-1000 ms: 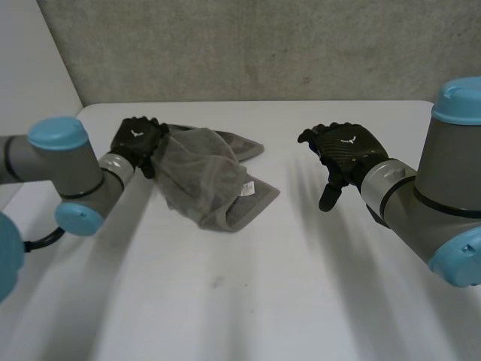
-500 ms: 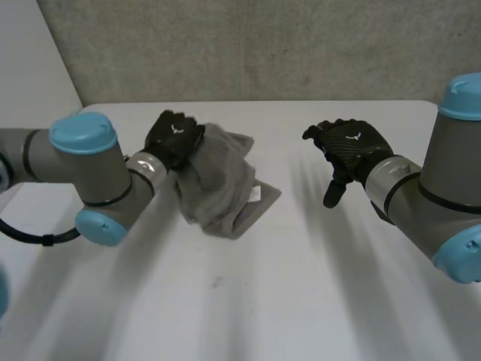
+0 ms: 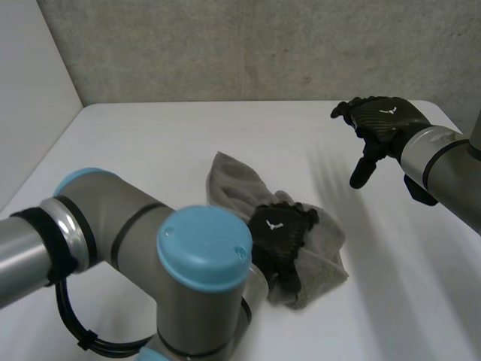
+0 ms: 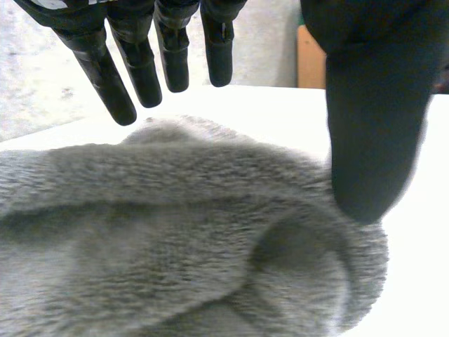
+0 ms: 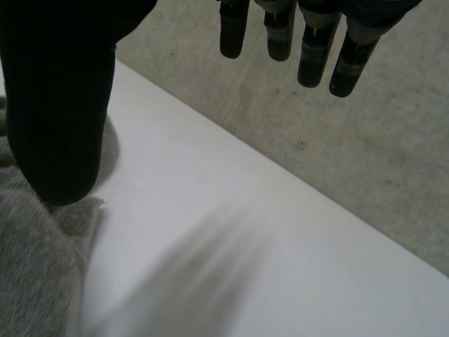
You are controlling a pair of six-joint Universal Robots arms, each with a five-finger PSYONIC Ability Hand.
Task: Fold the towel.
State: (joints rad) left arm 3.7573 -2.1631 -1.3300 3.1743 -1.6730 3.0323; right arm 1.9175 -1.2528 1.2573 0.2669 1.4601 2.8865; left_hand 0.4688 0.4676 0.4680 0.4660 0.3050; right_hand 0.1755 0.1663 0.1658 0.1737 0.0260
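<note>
Left hand [image 3: 278, 229], fingers straight, is just above the bunched towel [image 3: 229, 180] — spread it flat; right hand [image 3: 383, 120], two o'clock, is hovering slack-fingered.

the grey fluffy towel [image 3: 319, 248] lies bunched and partly doubled over near the table's middle.

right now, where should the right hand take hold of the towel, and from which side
Probably the loose edge of the towel nearest the right hand, coming in from the robot's right. The towel lies bunched with the left hand over its middle, so that edge is bare, and the open right hand hovers on that side.
</note>
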